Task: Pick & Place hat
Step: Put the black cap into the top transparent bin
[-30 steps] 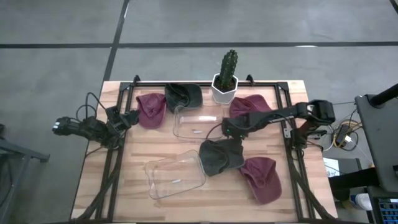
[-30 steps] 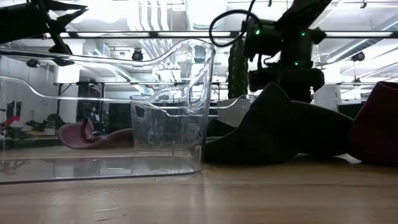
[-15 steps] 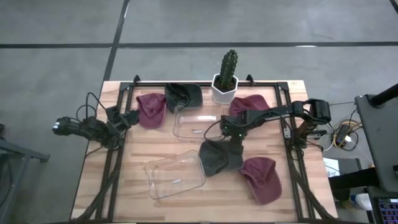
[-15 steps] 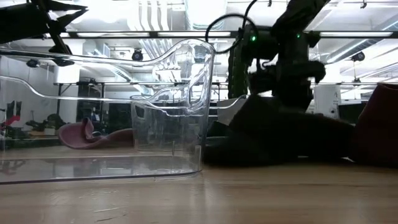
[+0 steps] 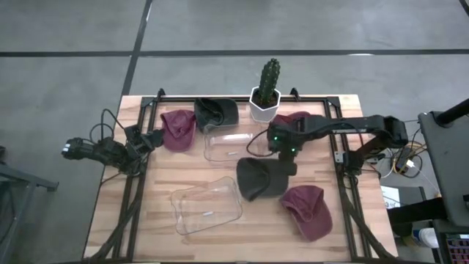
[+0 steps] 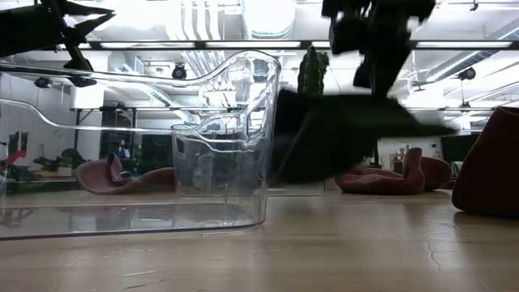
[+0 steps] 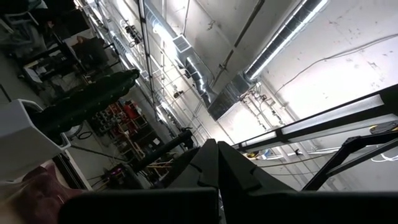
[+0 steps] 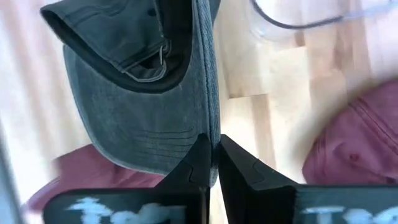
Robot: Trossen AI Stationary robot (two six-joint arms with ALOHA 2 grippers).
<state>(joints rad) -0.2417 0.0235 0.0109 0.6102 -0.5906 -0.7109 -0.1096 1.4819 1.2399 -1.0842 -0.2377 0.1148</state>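
A dark grey hat hangs over the table's middle, with my right gripper shut on it; the low view shows this hat well above the wood. The right wrist view shows the hat's stitched brim and its back strap. My left gripper waits shut at the table's left edge, fingers tilted up toward the ceiling. Three maroon hats and a second dark hat lie on the table. My right gripper pinches the hat's brim at its edge between its two fingers, coming from above and pointing down. The hat hangs below the fingers, tilted, clear of the table.
Two clear plastic bins stand nearby: one near the front left of the hat, one just behind it. A cactus in a white pot stands at the far edge. A black frame runs along the table's sides.
My right gripper came down on the dark grey hat, shut on its brim and rose again, drifting slightly toward the far edge. The hat, which lay on the table, now hangs clear of it.
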